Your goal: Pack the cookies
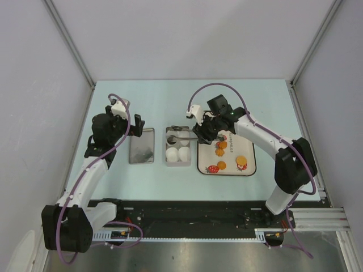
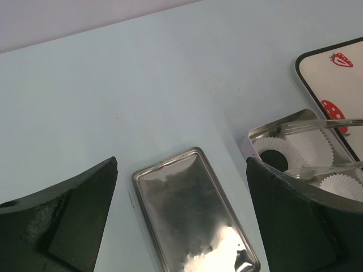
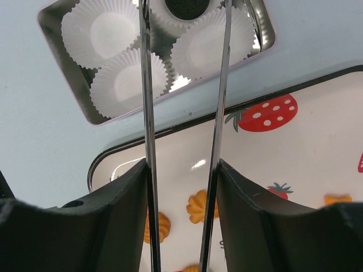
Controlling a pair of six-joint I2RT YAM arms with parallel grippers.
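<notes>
A black cookie [image 1: 172, 139] lies in a white paper cup at the far left of the open metal tin [image 1: 167, 153]; it also shows in the left wrist view [image 2: 274, 160] and the right wrist view [image 3: 187, 7]. Orange cookies [image 1: 222, 144] [image 3: 198, 205] lie on the strawberry tray [image 1: 249, 150]. I see no green cookie. My right gripper [image 1: 205, 135] [image 3: 182, 170] is shut on metal tongs [image 1: 184, 133] [image 3: 146, 113]; their tips reach over the tin at the black cookie, slightly apart. My left gripper [image 1: 136, 127] [image 2: 181, 164] is open and empty above the tin's lid [image 2: 193, 221].
The lid [image 1: 141, 145] lies flat left of the tin. The tin holds three more empty paper cups [image 3: 108, 31]. The tray [image 3: 317, 141] lies right of the tin, close beside it. Grey walls stand on both sides of the pale blue table.
</notes>
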